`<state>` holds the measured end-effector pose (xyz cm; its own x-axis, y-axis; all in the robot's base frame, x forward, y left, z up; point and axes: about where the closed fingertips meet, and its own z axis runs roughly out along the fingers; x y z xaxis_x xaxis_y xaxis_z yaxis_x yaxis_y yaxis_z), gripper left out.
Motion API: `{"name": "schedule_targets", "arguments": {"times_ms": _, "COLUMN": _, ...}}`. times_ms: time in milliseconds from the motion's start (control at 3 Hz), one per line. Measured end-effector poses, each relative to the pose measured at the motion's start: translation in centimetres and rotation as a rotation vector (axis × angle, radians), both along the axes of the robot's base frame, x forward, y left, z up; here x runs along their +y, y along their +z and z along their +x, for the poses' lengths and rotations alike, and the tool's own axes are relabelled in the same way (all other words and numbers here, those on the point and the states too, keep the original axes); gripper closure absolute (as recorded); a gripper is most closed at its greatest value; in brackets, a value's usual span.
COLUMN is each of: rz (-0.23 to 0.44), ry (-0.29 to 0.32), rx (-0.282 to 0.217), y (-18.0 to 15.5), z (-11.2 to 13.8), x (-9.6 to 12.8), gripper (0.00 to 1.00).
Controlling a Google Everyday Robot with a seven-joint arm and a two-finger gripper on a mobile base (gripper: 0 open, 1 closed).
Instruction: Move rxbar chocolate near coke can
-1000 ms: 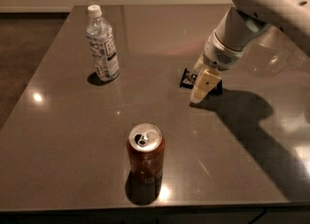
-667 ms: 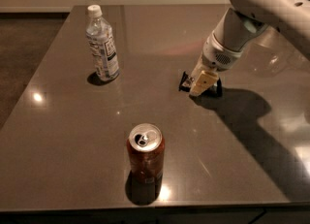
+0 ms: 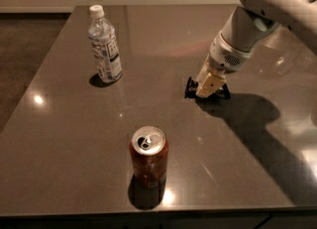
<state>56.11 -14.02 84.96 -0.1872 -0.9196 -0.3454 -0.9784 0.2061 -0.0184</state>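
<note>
A water bottle [image 3: 105, 49] stands at the back left of the worktop [image 3: 74, 139], clear of the job, and the coke can [image 3: 148, 156] stands upright near the front edge as the goal. Well apart to the right lies the rxbar chocolate [image 3: 190, 88]. The gripper [image 3: 208, 86] is set down over its middle, and the jaws have just closed.

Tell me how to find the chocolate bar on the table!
Look to the right side of the grey table, where the white arm reaches down. The gripper is over the bar, so only its ends poke out. It's flat and black, unlike the clear bottle and the red can.
</note>
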Motion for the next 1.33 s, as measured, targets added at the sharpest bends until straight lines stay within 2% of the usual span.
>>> {"name": "schedule_targets", "arguments": {"times_ms": 667, "rz": 0.060, "ry": 0.125, "rx": -0.033, "y": 3.1, "z": -5.1, "x": 3.4, "gripper": 1.00}}
{"name": "schedule_targets", "arguments": {"times_ms": 1000, "rz": 0.122, "ry": 0.232, "rx": -0.030, "y": 4.3, "z": -9.0, "x": 6.8, "gripper": 1.00}}
{"name": "schedule_targets", "arguments": {"times_ms": 1333, "rz": 0.155, "ry": 0.288, "rx": -0.020, "y": 4.7, "z": -11.1, "x": 8.7, "gripper": 1.00}}
